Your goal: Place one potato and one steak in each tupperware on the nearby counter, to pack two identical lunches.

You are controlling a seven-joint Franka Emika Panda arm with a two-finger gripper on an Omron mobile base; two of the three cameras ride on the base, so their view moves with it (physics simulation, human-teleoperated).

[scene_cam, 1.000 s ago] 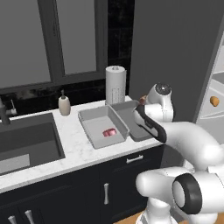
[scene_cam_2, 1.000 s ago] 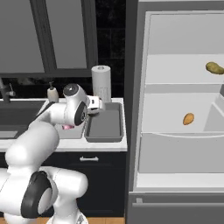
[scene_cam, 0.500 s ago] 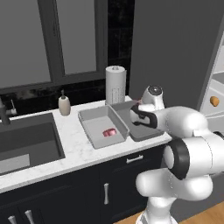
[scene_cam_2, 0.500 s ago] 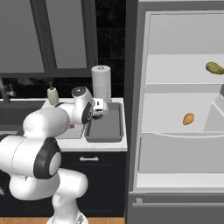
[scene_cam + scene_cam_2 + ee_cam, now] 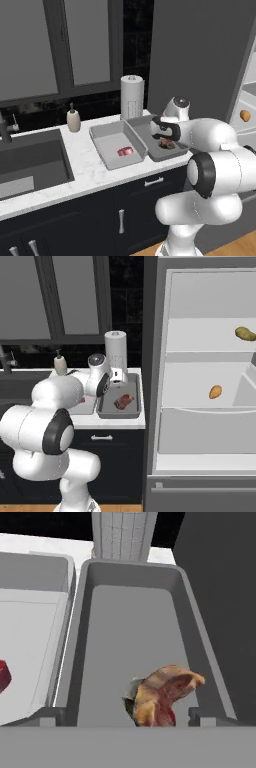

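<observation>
Two grey tupperware trays stand side by side on the white counter (image 5: 75,172). The left tupperware (image 5: 107,142) holds a red steak (image 5: 125,150). In the right tupperware (image 5: 176,149) lies a second, brown-red steak (image 5: 166,144). My gripper (image 5: 163,137) hangs just above that steak, open, its fingertips (image 5: 202,716) spread wide on either side of the steak (image 5: 162,699). From the right base the same steak (image 5: 124,401) lies in the right tupperware (image 5: 136,406) below the gripper (image 5: 120,384). Two potatoes (image 5: 244,333) (image 5: 215,391) rest on shelves in the open fridge.
A paper towel roll (image 5: 132,97) stands right behind the trays, and a soap dispenser (image 5: 73,120) is to their left. The dark sink (image 5: 30,160) is set into the counter further left. The open fridge (image 5: 200,406) stands right of the counter's end.
The hand has swung right over the right tupperware and the gripper has gone from shut to open. The brown-red steak now lies in that tray.
</observation>
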